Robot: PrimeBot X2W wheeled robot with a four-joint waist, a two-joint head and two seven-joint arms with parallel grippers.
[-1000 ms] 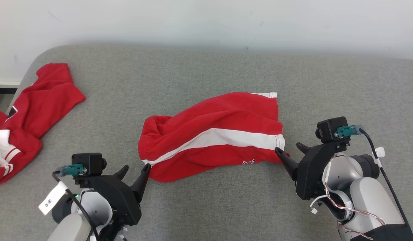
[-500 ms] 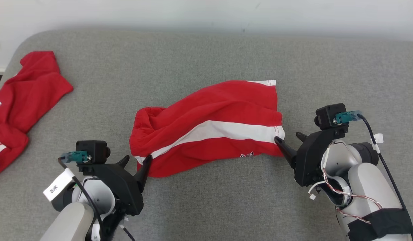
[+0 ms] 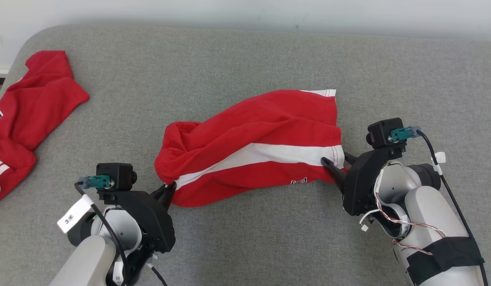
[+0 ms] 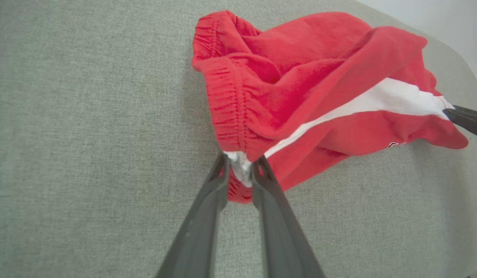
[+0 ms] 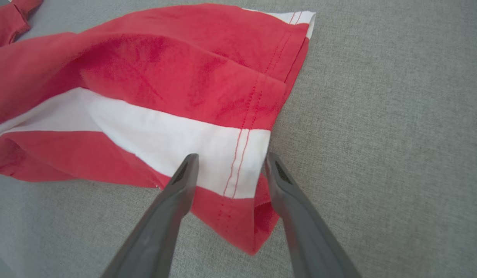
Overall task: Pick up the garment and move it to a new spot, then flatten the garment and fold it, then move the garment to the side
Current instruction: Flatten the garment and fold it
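The garment (image 3: 253, 147), red with a broad white stripe (image 3: 269, 153), lies crumpled in the middle of the grey fabric surface (image 3: 245, 59). Its gathered waistband (image 4: 226, 100) is bunched toward the robot's left and its stitched hem (image 5: 261, 96) lies toward the right. The cloth is rumpled into long folds running along the stripe, and a small white-outlined logo sits near the front edge.

The left gripper (image 3: 167, 190) is pinched together on the waistband corner, where the stripe ends. In the left wrist view a bit of white and red cloth is squeezed between its fingertips.

The right gripper (image 3: 334, 161) is at the hem end with its jaws apart. One finger (image 5: 161, 216) lies over the white stripe and the other sits just beside the hem's edge, so the hem lies between them, unclamped.

Well apart, at the surface's far left edge, lies a second red garment (image 3: 34, 103). A pale wall (image 3: 245, 12) runs behind the surface.
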